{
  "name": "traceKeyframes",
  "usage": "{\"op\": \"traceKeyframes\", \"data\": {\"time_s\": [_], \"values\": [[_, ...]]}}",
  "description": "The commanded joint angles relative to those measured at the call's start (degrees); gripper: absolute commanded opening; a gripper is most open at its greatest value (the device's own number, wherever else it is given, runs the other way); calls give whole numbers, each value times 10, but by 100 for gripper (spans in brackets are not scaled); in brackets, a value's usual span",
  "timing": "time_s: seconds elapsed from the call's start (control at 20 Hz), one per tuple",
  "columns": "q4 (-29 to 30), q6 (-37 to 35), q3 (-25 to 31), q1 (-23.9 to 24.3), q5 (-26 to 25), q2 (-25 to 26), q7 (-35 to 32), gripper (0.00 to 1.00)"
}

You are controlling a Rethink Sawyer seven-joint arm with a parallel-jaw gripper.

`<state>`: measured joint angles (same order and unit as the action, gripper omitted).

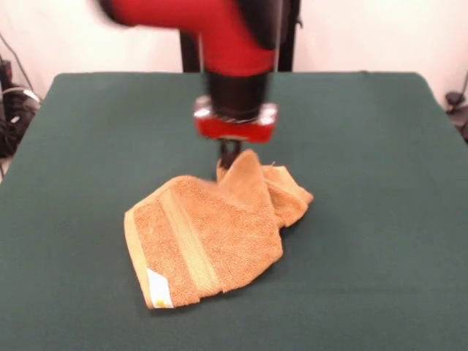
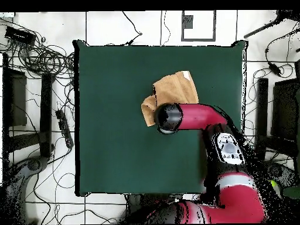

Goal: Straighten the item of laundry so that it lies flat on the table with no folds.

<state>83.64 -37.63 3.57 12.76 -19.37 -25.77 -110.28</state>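
The item of laundry is an orange-tan towel lying crumpled and folded over itself in the middle of the green table. A woven band crosses its near part, and a white label sits at its near left corner. Its far edge is drawn up into a peak. My gripper comes down from above at that peak, shut on the cloth. In the overhead view the towel pokes out from under the arm's wrist, which hides the gripper.
Green table cloth spreads widely on all sides of the towel. Cables and equipment lie on the floor beyond the table's edges.
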Motion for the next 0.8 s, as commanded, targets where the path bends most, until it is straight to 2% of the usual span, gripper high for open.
{"op": "traceKeyframes", "data": {"time_s": [0.05,0.2,0.4,0.55,0.65,0.75,0.8], "values": [[-120,-131,-243,-234,-19,103,-432,0],[-221,-165,-272,-285,-6,221,-494,0],[-296,-216,-272,-312,24,288,-537,0],[-337,-221,-265,-321,22,317,-545,0],[-340,-188,-264,-322,15,321,-559,0],[-312,-117,-247,-309,1,305,-535,0],[-295,-75,-231,-295,-8,293,-503,0]]}}
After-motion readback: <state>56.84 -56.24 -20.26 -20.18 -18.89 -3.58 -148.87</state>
